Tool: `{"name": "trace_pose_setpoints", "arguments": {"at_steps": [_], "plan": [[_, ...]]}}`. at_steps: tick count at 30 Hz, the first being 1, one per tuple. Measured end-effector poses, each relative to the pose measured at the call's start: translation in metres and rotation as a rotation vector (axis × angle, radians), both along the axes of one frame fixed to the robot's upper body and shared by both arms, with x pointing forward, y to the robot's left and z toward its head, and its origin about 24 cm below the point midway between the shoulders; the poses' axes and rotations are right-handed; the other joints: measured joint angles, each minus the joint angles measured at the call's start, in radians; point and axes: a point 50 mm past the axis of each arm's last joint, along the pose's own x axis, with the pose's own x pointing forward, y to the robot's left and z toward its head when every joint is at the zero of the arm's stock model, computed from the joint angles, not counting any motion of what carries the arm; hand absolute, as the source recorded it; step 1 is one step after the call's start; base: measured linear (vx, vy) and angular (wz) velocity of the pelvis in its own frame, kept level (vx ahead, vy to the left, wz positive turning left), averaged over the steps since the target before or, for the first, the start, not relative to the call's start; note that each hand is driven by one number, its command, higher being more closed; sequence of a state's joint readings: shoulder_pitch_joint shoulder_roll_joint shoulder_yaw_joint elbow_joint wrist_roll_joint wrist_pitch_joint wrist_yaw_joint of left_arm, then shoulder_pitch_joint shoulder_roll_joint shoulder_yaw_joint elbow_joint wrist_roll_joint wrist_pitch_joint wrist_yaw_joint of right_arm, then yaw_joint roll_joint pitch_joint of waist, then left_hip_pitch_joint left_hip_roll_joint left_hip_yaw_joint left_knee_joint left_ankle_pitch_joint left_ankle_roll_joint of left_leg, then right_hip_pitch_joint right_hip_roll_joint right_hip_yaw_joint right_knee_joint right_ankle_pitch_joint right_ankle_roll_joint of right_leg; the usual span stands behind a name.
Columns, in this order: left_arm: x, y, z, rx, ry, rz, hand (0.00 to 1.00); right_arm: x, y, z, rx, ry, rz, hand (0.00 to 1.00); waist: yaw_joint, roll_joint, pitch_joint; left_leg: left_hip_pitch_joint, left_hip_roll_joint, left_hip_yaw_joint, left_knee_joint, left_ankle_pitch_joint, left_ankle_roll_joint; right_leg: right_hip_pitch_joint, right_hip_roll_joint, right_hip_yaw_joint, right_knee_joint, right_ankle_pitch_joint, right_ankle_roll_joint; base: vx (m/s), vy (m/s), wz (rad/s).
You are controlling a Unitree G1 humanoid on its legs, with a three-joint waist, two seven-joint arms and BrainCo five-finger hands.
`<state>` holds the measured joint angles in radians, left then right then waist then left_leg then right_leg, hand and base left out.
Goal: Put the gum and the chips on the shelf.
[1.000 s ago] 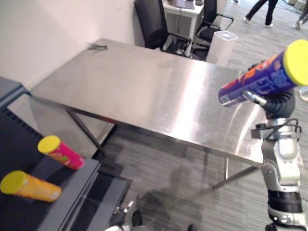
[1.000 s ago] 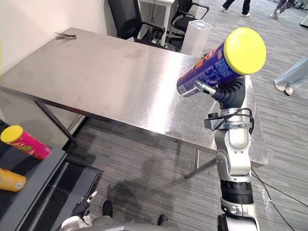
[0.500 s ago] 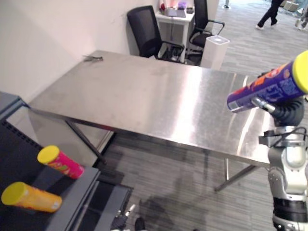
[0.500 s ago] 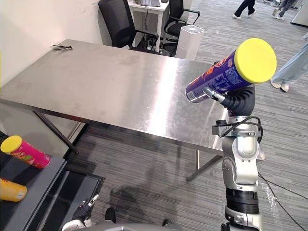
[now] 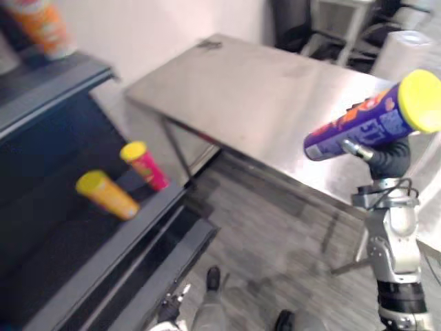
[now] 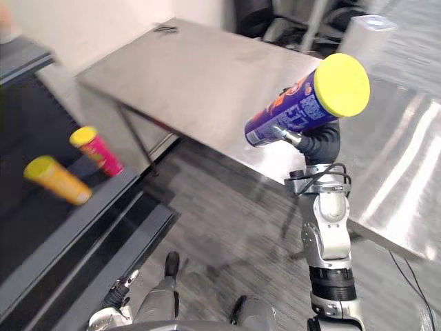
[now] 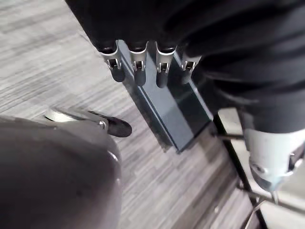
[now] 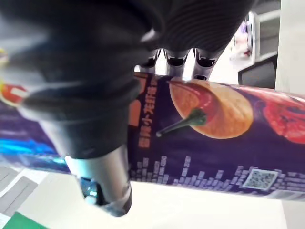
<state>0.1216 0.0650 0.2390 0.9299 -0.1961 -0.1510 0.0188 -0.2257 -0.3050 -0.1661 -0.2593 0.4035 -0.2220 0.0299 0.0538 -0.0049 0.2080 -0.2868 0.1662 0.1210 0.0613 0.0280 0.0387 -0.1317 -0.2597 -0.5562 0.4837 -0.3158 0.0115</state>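
Right now the chips can (image 6: 300, 110) is off the table (image 5: 262, 96), held up in the air in the right hand (image 6: 318, 143), over the table's near edge. Right wrist view: fingers (image 8: 176, 59) curl round one side of the purple tube and the thumb comes round the other, a full wrap about mid-length, nothing loose. Long axis is closer to upright than level, and tilted; the yellow-lidded end sits higher and towards the robot's right, the base end lower and pointing left. The shelf (image 5: 48, 248) lies to the robot's left, lower than the can and well apart from it, with open floor between. An orange can (image 5: 107, 195) and a pink can (image 5: 145, 164) stand upright on that board, near each other but not touching, lids up. Left hand (image 7: 137, 64) hangs low by the shelf's foot, fingers straight, holding nothing; it is the nearer hand to the shelf, but the load is in the right. Judgement: the move turns on carrying the can leftward and down, base end leading, so it goes in alongside the two standing there.
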Motion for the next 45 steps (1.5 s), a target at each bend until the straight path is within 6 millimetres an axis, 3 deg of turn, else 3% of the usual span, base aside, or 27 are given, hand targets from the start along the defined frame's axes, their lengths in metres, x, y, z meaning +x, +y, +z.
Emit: {"name": "trace_pose_setpoints", "arguments": {"at_steps": [2,5,8,9,10,12,14,18,21,30,35,38,39,40,41,42,44,45], "plan": [[-0.004,0.003,-0.001,0.007,0.013,0.004,0.00,-0.003,-0.013,0.004,0.024,-0.022,-0.063,1.00,-0.011,-0.008,0.004,-0.015,0.020,0.164,0.244,-0.002,0.013,0.043,-0.044,-0.123,-0.010,0.011,-0.006,-0.13,-0.159,1.86],[-0.018,0.002,-0.006,-0.001,0.057,0.014,0.00,-0.010,-0.025,0.000,0.055,-0.020,-0.130,1.00,-0.027,0.010,-0.006,0.080,0.070,0.228,0.368,-0.098,-0.048,0.081,-0.067,-0.264,-0.026,0.019,-0.007,-0.09,-0.072,1.50],[-0.018,0.000,-0.007,-0.013,0.061,0.011,0.00,-0.017,-0.038,-0.008,0.074,0.010,-0.189,1.00,-0.029,0.017,-0.011,0.176,0.097,0.224,0.313,-0.132,-0.099,0.090,-0.095,-0.377,-0.025,0.032,0.011,-0.10,0.037,1.28],[-0.019,-0.001,-0.007,-0.016,0.064,0.014,0.00,-0.018,-0.041,-0.010,0.080,0.015,-0.203,1.00,-0.029,0.034,-0.021,0.208,0.100,0.221,0.248,-0.129,-0.131,0.090,-0.101,-0.407,-0.023,0.039,0.017,-0.10,0.174,1.24],[-0.020,-0.001,-0.008,-0.019,0.072,0.015,0.00,-0.018,-0.040,-0.011,0.092,0.017,-0.204,1.00,-0.029,0.034,-0.021,0.226,0.085,0.222,0.141,-0.127,-0.149,0.088,-0.117,-0.447,-0.011,0.054,0.023,-0.08,0.186,1.06],[-0.021,0.000,-0.009,-0.020,0.079,0.016,0.00,-0.019,-0.040,-0.013,0.108,0.018,-0.208,1.00,-0.028,0.018,-0.021,0.222,0.049,0.211,0.085,-0.111,-0.172,0.087,-0.143,-0.452,-0.009,0.077,0.038,-0.08,0.256,1.01],[-0.026,0.003,-0.009,-0.021,0.090,0.030,0.00,-0.018,-0.039,-0.012,0.100,0.015,-0.204,1.00,-0.009,0.006,-0.021,0.215,0.015,0.193,0.077,-0.101,-0.163,0.092,-0.169,-0.451,-0.018,0.105,0.048,-0.04,0.235,0.56],[-0.036,0.016,-0.009,0.019,0.118,0.030,0.00,-0.018,-0.035,-0.017,0.154,0.021,-0.211,1.00,-0.008,-0.010,-0.012,0.179,-0.022,0.181,0.097,-0.106,-0.127,0.093,-0.180,-0.447,-0.069,0.171,0.061,-0.03,0.168,0.17],[-0.032,0.025,-0.006,0.060,0.118,0.030,0.00,-0.017,-0.033,-0.020,0.146,0.035,-0.238,1.00,0.006,-0.028,0.001,0.163,-0.024,0.195,0.113,-0.117,-0.111,0.082,-0.168,-0.424,-0.106,0.203,0.062,-0.07,0.127,-0.12],[-0.036,0.032,-0.005,0.070,0.118,0.084,0.00,-0.011,-0.023,-0.025,0.141,0.062,-0.196,1.00,0.021,-0.033,0.005,0.159,-0.032,0.199,0.050,-0.083,-0.105,0.064,-0.128,-0.394,-0.174,0.239,0.065,-0.03,0.071,-0.02],[-0.036,0.028,-0.006,0.057,0.114,0.094,0.00,0.005,0.003,-0.038,0.091,0.146,-0.100,1.00,0.047,-0.043,0.010,0.125,-0.012,0.196,0.125,-0.122,-0.103,0.067,-0.116,-0.384,-0.193,0.253,0.065,0.04,0.059,0.01],[-0.036,0.028,-0.006,0.055,0.114,0.093,0.00,0.008,0.023,-0.043,0.054,0.173,-0.006,1.00,0.063,-0.048,0.017,0.120,-0.012,0.189,0.178,-0.179,-0.087,0.065,-0.159,-0.346,-0.118,0.269,0.055,0.02,0.113,0.11],[-0.036,0.028,-0.006,0.056,0.114,0.094,0.00,0.009,0.029,-0.044,0.042,0.180,0.018,1.00,0.061,-0.043,0.024,0.136,-0.024,0.171,0.188,-0.199,-0.072,0.053,-0.190,-0.285,-0.036,0.294,0.015,0.06,0.202,0.39],[-0.036,0.028,-0.005,0.059,0.114,0.090,0.00,0.009,0.033,-0.045,0.032,0.185,0.034,1.00,0.060,-0.038,0.027,0.156,-0.042,0.150,0.186,-0.207,-0.057,0.002,-0.214,-0.140,0.067,0.353,-0.079,0.07,0.234,0.41],[-0.036,0.029,-0.005,0.064,0.113,0.083,0.00,0.009,0.034,-0.046,0.029,0.185,0.040,1.00,0.055,-0.033,0.028,0.170,-0.043,0.131,0.189,-0.211,-0.049,-0.047,-0.208,-0.036,0.122,0.360,-0.103,0.10,0.185,0.55],[-0.032,0.031,-0.003,0.077,0.106,0.069,0.00,0.008,0.037,-0.048,0.031,0.192,0.052,1.00,0.048,-0.025,0.034,0.170,-0.042,0.091,0.190,-0.216,-0.039,-0.095,-0.139,0.153,0.147,0.289,-0.026,0.09,0.084,0.62],[-0.026,0.036,-0.001,0.098,0.093,0.062,0.00,0.007,0.041,-0.051,0.025,0.201,0.072,1.00,0.033,-0.033,0.036,0.178,-0.061,0.027,0.171,-0.210,-0.029,-0.118,-0.037,0.294,0.080,0.200,0.003,0.12,0.038,1.01],[-0.025,0.037,0.000,0.102,0.093,0.063,0.00,0.007,0.042,-0.052,0.027,0.206,0.078,1.00,0.033,-0.040,0.039,0.200,-0.087,0.006,0.151,-0.201,-0.033,-0.123,-0.019,0.306,0.015,0.199,0.010,0.14,0.024,1.00]]}}
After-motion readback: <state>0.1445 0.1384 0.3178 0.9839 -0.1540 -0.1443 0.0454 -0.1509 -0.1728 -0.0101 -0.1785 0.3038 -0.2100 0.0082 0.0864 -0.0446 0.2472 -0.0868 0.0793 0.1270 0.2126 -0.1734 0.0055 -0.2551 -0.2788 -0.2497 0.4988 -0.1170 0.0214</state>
